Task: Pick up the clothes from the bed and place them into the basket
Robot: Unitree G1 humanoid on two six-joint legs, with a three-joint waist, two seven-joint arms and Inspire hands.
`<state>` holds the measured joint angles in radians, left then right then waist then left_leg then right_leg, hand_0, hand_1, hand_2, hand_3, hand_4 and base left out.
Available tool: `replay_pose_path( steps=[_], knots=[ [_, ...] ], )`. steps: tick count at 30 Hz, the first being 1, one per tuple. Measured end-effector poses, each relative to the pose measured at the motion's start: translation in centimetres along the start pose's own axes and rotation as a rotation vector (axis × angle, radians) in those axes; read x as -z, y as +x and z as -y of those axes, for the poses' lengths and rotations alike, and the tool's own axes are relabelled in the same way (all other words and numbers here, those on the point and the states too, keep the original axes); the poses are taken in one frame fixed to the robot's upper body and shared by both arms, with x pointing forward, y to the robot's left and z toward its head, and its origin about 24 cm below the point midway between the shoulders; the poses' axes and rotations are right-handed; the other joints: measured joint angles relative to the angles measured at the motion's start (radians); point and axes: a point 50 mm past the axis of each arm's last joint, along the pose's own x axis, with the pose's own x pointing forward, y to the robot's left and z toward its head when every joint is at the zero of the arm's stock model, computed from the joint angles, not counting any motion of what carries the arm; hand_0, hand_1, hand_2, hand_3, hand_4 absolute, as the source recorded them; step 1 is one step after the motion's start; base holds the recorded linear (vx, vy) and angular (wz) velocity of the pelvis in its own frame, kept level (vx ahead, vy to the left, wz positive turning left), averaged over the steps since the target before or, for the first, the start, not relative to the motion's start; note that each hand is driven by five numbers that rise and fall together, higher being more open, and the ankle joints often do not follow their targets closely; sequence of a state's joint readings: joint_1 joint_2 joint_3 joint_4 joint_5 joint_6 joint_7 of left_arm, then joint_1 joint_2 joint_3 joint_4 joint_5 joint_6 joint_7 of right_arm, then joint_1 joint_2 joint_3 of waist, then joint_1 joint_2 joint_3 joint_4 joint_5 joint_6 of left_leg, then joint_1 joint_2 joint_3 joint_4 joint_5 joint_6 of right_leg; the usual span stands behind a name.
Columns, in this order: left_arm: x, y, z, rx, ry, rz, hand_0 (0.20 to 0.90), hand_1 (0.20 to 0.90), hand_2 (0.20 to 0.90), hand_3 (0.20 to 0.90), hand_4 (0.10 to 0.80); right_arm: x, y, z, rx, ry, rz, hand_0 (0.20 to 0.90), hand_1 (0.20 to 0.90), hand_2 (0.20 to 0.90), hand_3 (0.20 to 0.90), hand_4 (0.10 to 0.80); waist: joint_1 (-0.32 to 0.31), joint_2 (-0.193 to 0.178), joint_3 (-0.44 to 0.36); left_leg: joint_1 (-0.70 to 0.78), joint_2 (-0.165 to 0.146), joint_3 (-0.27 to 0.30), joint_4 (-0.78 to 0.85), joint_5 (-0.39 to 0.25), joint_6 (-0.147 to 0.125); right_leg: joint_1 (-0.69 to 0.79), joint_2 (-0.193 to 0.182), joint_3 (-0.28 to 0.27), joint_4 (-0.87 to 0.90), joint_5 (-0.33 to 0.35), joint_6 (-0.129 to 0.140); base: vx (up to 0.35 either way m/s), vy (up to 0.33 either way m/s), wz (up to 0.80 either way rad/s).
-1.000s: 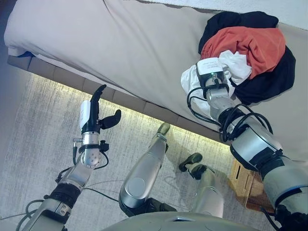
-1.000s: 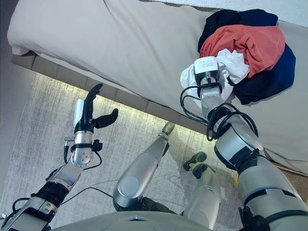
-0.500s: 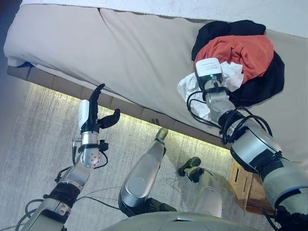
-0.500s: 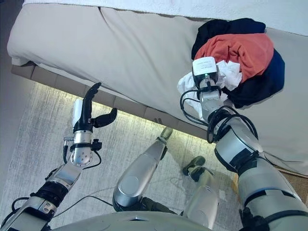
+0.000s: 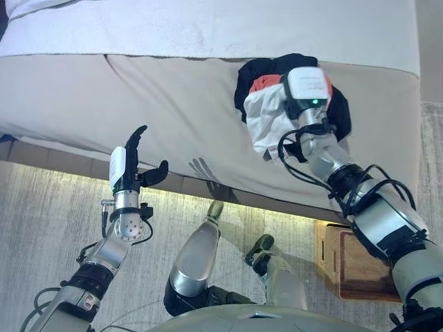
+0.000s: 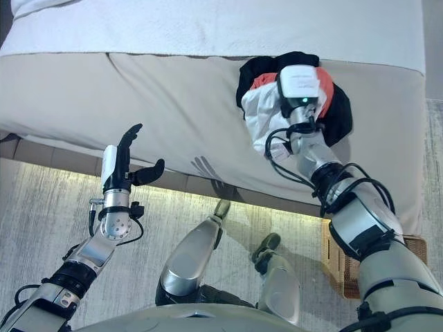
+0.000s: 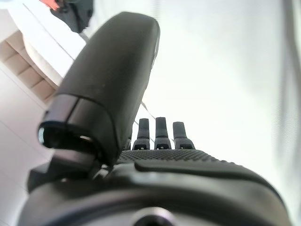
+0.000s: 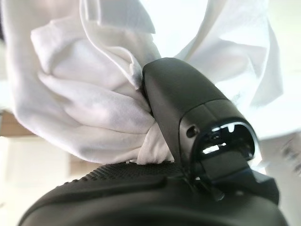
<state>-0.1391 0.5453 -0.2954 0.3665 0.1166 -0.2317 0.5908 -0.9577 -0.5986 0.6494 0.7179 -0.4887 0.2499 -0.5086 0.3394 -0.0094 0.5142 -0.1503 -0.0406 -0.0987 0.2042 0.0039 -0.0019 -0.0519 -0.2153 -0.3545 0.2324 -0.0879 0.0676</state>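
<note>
A pile of clothes lies on the bed (image 5: 138,90) toward its right: a black garment (image 5: 339,114), an orange one (image 5: 260,83) and a white one (image 5: 266,117) on the near side. My right arm reaches to the pile. In the right wrist view my right hand (image 8: 186,106) is shut on the white garment (image 8: 89,108), thumb pressed into the bunched cloth. My left hand (image 5: 128,166) is raised over the bed's near edge at the left, open and holding nothing. The wicker basket (image 5: 356,266) stands on the floor at the lower right.
A white blanket (image 5: 208,28) covers the far side of the bed. A pale rug (image 5: 41,221) lies on the floor in front of the bed, lit along the bed's base.
The whole view has shifted, so the camera moved. The white garment is now bunched up in my right hand and covers more of the orange one. My left hand keeps its pose.
</note>
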Motion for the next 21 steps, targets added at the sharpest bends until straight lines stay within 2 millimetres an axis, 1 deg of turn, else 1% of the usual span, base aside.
replay_pose_path(
  steps=[4, 7, 8, 9, 11, 13, 17, 20, 21],
  knots=[
    [0.7, 0.0, -0.5, -0.007, 0.021, -0.050, 0.900, 0.900, 0.900, 0.900, 0.800, 1.2, 0.8, 2.1, 0.085, 0.137, -0.081, 0.300, 0.300, 0.300, 0.200, 0.100, -0.020, -0.002, -0.001, 0.074, 0.007, 0.015, -0.050, 0.003, -0.002, 0.072, 0.016, 0.011, -0.071, 0.019, 0.002, 0.064, 0.035, -0.13],
    [1.0, 0.1, -0.7, -0.011, 0.029, -0.072, 0.900, 0.900, 0.900, 0.900, 0.800, 1.7, 1.3, 4.3, 0.159, 0.217, -0.095, 0.300, 0.300, 0.300, 0.200, 0.100, -0.043, -0.006, -0.010, 0.114, 0.009, 0.023, -0.087, 0.010, -0.009, 0.108, 0.024, 0.014, -0.112, 0.030, 0.004, 0.073, 0.034, -0.09],
    [1.2, 0.1, -0.7, -0.009, 0.032, -0.082, 0.900, 0.900, 0.900, 0.900, 0.800, 1.8, 1.4, 4.9, 0.177, 0.243, -0.096, 0.300, 0.300, 0.300, 0.200, 0.100, -0.050, -0.006, -0.010, 0.134, 0.010, 0.024, -0.102, 0.015, -0.012, 0.129, 0.027, 0.014, -0.128, 0.037, -0.001, 0.065, 0.024, -0.08],
    [1.3, 0.0, -0.8, -0.009, 0.034, -0.087, 0.900, 0.900, 0.900, 0.900, 0.800, 1.9, 1.5, 5.4, 0.194, 0.269, -0.103, 0.300, 0.300, 0.300, 0.200, 0.100, -0.057, -0.007, -0.013, 0.153, 0.012, 0.026, -0.116, 0.016, -0.013, 0.148, 0.031, 0.016, -0.147, 0.043, 0.002, 0.050, 0.011, -0.06],
    [1.8, -0.1, -0.7, -0.007, 0.040, -0.108, 0.900, 0.900, 0.900, 0.900, 0.800, 2.1, 1.6, 5.9, 0.219, 0.335, -0.121, 0.300, 0.300, 0.300, 0.200, 0.100, -0.072, -0.018, -0.054, 0.158, 0.016, 0.029, -0.145, 0.017, -0.015, 0.155, 0.040, 0.019, -0.185, 0.053, 0.006, 0.021, -0.006, -0.09],
    [2.3, -0.4, -0.3, 0.002, 0.040, -0.136, 0.900, 0.900, 0.900, 0.900, 0.800, 2.4, 1.7, 6.3, 0.241, 0.385, -0.141, 0.300, 0.300, 0.300, 0.200, 0.100, -0.079, -0.022, -0.089, 0.169, 0.024, 0.042, -0.168, 0.025, -0.021, 0.164, 0.053, 0.031, -0.226, 0.077, 0.006, 0.002, -0.012, -0.16],
    [3.0, -1.1, 0.3, 0.027, 0.036, -0.177, 0.900, 0.900, 0.900, 0.900, 0.800, 3.0, 1.7, 6.7, 0.269, 0.433, -0.174, 0.300, 0.300, 0.300, 0.200, 0.100, -0.109, -0.026, -0.139, 0.200, 0.026, 0.059, -0.207, 0.035, -0.019, 0.202, 0.063, 0.044, -0.294, 0.100, 0.009, -0.014, -0.021, -0.11],
    [3.3, -1.2, 0.4, 0.033, 0.039, -0.187, 0.900, 0.900, 0.900, 0.900, 0.800, 3.5, 1.6, 6.7, 0.274, 0.478, -0.198, 0.300, 0.300, 0.300, 0.200, 0.100, -0.130, -0.027, -0.154, 0.226, 0.035, 0.076, -0.229, 0.036, -0.019, 0.220, 0.073, 0.052, -0.322, 0.115, 0.007, -0.016, -0.021, -0.18],
    [3.4, -1.3, 0.5, 0.033, 0.041, -0.192, 0.900, 0.900, 0.900, 0.900, 0.800, 3.7, 1.5, 6.6, 0.271, 0.496, -0.212, 0.300, 0.300, 0.300, 0.200, 0.100, -0.137, -0.027, -0.161, 0.233, 0.040, 0.083, -0.239, 0.036, -0.019, 0.219, 0.078, 0.064, -0.323, 0.115, 0.006, -0.003, -0.008, -0.18]
  ],
)
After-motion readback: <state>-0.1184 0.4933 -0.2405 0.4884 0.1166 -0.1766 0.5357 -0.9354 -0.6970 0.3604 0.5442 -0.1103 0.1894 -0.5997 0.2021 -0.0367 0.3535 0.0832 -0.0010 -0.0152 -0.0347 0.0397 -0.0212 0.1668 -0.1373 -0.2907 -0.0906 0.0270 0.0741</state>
